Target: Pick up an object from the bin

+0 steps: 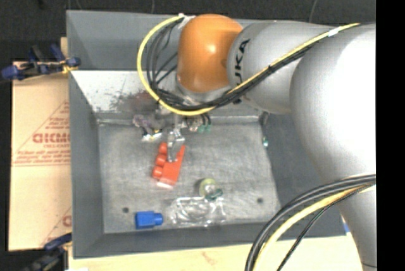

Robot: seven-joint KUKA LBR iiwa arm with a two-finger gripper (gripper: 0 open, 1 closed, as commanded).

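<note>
**Gripper low over red block, mid-bin**

Gripper [175, 138] sits at the far end of a red plastic block [168, 166], a ridged, oblong thing lying on the scuffed grey metal floor of the bin [120, 162], about mid-floor. Can't tell whether the gripper is open or closed. Near the front wall: a small blue block [149, 220], a crinkled clear wrapper [199, 210] and a small round greenish piece [207, 188].

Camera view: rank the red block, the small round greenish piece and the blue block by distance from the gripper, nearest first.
1. Red block, bin middle, right at the gripper.
2. Round greenish piece, toward the front right.
3. Blue block, front left corner.
</note>
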